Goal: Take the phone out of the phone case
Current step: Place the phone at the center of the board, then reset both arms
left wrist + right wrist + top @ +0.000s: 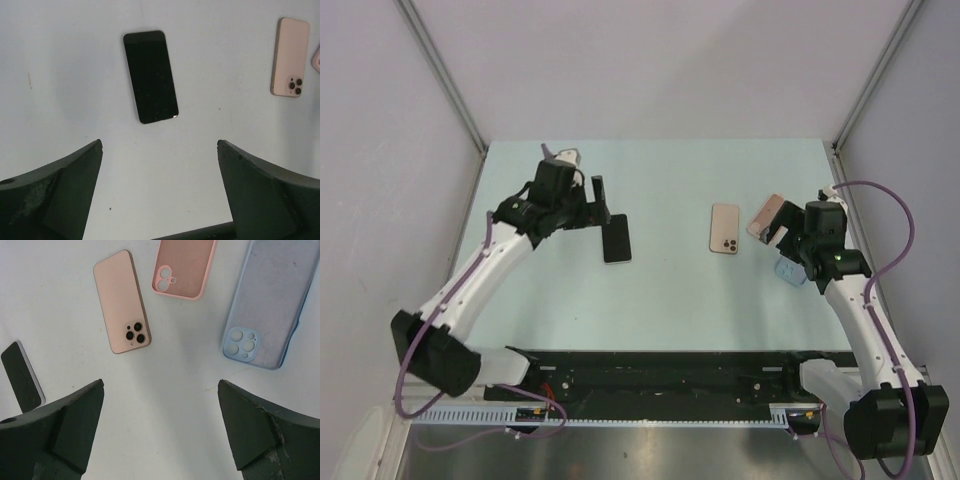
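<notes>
The flat rose-gold phone [121,302] lay back-up on the pale tabletop [670,290], just beside the empty pink silicone case [184,267]. Rigid and probably slippery, it seemed best gripped across its long edges. The left end effector [160,145] and right end effector [161,382] hovered spread wide, empty.

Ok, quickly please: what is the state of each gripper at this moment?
Left gripper: open, holding nothing.
Right gripper: open, holding nothing.
</notes>
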You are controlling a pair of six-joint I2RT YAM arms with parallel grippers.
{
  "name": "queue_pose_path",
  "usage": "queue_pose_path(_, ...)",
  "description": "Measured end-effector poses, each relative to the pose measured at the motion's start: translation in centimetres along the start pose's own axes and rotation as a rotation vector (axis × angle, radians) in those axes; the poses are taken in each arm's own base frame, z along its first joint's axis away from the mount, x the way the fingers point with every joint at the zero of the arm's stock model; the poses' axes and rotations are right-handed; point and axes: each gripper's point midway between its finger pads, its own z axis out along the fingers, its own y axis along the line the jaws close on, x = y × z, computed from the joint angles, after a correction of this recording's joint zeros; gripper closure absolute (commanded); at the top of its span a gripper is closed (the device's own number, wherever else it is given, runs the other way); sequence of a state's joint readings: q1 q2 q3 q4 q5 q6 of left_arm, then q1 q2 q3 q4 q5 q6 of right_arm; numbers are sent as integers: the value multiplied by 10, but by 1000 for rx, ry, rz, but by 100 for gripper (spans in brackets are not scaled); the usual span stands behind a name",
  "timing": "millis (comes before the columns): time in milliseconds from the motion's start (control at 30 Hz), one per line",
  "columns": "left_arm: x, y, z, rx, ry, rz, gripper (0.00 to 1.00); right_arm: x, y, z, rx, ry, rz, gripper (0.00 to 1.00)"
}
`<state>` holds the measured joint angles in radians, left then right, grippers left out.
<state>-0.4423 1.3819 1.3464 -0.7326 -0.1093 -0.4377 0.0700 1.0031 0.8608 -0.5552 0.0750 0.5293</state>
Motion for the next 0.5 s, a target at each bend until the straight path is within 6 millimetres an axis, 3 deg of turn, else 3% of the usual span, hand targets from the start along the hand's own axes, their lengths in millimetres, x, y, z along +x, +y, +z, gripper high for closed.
queue_pose_path(100, 16, 15, -13, 14, -21, -18, 0, 7, -5, -2, 4, 6, -13, 0)
queue_pose_path(267, 48, 28, -13, 16, 18, -16, 0, 22, -15, 0, 27, 44, -32, 0)
queue_pose_path(500, 45, 28, -27, 40, -28, 2, 0, 21, -13, -6, 8, 25, -35, 0)
